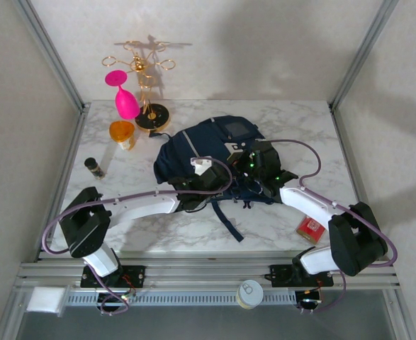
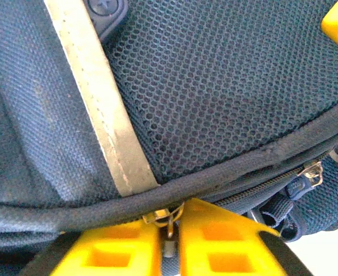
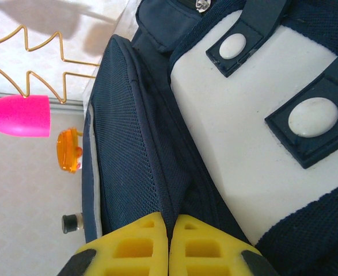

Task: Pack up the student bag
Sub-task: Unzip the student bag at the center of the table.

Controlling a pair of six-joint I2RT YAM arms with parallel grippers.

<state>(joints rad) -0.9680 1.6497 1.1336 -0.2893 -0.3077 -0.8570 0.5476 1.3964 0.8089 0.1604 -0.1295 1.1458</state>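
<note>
The student bag (image 1: 206,145), a navy backpack with a pale stripe (image 2: 99,98), lies mid-table. My left gripper (image 1: 199,181) is over the middle of the bag, toward its front. In the left wrist view its yellow fingers (image 2: 117,250) are shut on a small metal zipper pull (image 2: 167,217) just under the piped seam. My right gripper (image 1: 256,167) is on the bag's right side. In the right wrist view it (image 3: 170,224) is shut on a fold of navy mesh fabric (image 3: 157,172) beside the white panel (image 3: 243,138) with snap tabs.
Back left stand a gold wire rack (image 1: 145,71), a pink glass (image 1: 126,100), an orange cup (image 1: 122,133) and a small dark bottle (image 1: 93,167). A red box (image 1: 310,228) lies near the right arm. A dark strap (image 1: 225,219) trails toward the front edge.
</note>
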